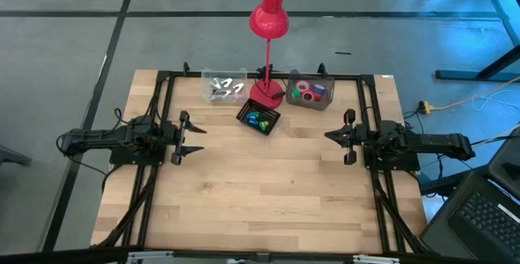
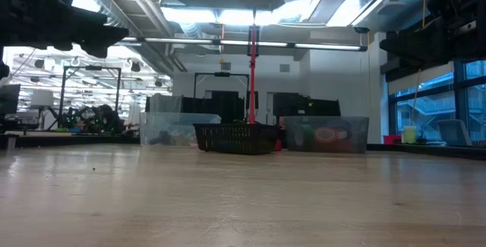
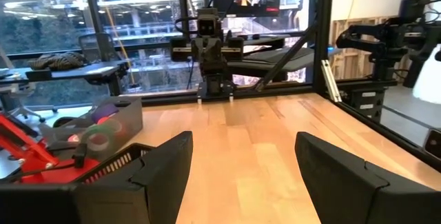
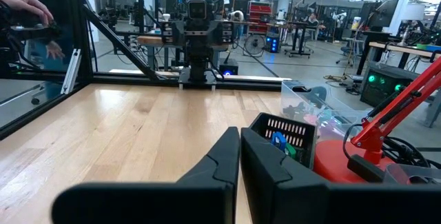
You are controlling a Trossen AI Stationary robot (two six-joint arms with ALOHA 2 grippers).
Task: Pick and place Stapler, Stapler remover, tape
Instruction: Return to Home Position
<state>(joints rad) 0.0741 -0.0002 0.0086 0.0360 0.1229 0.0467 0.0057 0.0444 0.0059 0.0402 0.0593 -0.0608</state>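
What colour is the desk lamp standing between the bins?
Red: the lamp is red from shade to base, clearest in the high view.

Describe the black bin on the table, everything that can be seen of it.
The black bin is a small rectangular basket with lattice walls, plastic by its look, open-topped and upright. It stands on the wooden table, turned askew to the table's edges, just in front of the base of the red lamp, between the transparent bin and the gray bin. Blue and green things lie inside. Whether it touches the lamp's base cannot be told.
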